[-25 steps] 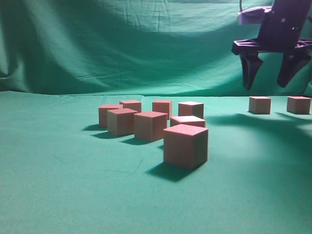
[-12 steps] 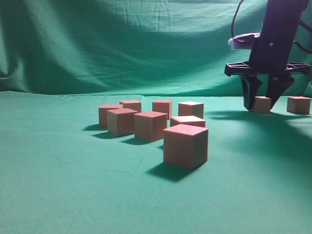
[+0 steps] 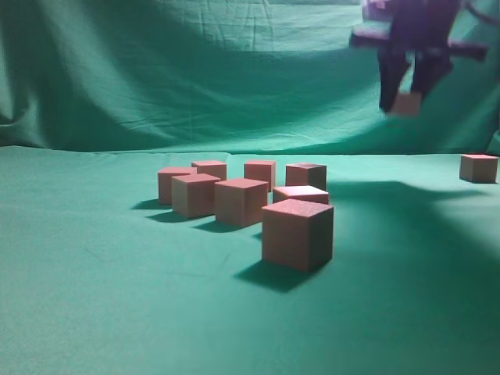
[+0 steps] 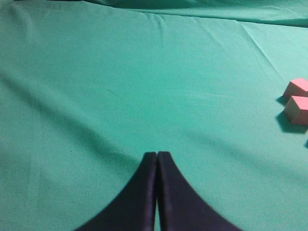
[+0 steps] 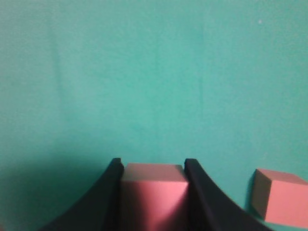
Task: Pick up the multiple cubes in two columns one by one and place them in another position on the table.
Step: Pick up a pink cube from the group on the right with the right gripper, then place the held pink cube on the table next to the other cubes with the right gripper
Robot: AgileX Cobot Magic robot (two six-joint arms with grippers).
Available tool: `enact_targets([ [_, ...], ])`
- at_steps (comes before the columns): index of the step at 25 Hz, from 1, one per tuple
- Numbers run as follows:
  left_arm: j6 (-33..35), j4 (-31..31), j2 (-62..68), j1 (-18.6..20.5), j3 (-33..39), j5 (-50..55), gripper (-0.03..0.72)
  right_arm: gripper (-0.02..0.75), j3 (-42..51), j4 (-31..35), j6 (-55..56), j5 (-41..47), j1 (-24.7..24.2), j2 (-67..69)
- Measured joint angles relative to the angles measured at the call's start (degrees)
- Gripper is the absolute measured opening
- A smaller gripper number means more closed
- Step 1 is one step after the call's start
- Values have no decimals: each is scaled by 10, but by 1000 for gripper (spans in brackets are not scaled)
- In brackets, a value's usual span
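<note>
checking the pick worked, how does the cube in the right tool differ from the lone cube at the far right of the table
The held cube hangs in the air above the table; the lone cube rests on the cloth. The held cube is clamped between the right tool fingers; the lone cube is touched by nothing. Both look like the same plain pinkish block.

The tabletop (image 3: 94, 297) wears plain teal-green cloth, and the backdrop (image 3: 156, 70) is a darker green. The cubes (image 3: 241, 201) are pinkish-red on top with tan-brown sides, unmarked. Both the right gripper (image 3: 406, 100) and the left gripper (image 4: 157, 159) are black; the held cube (image 5: 154, 195) is salmon pink.
</note>
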Motion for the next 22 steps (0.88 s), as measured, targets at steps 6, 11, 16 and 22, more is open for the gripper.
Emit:
enact_targets([
  [6, 0, 0, 0, 0, 0, 0, 0, 250, -93, 44, 0, 81, 6, -75],
  [11, 0, 0, 0, 0, 0, 0, 0, 250, -97, 56, 0, 93, 29, -144],
  [16, 0, 0, 0, 0, 0, 0, 0, 250, -58, 56, -1, 94, 95, -219],
  [22, 0, 0, 0, 0, 0, 0, 0, 250, 90, 56, -52, 94, 219, -273],
])
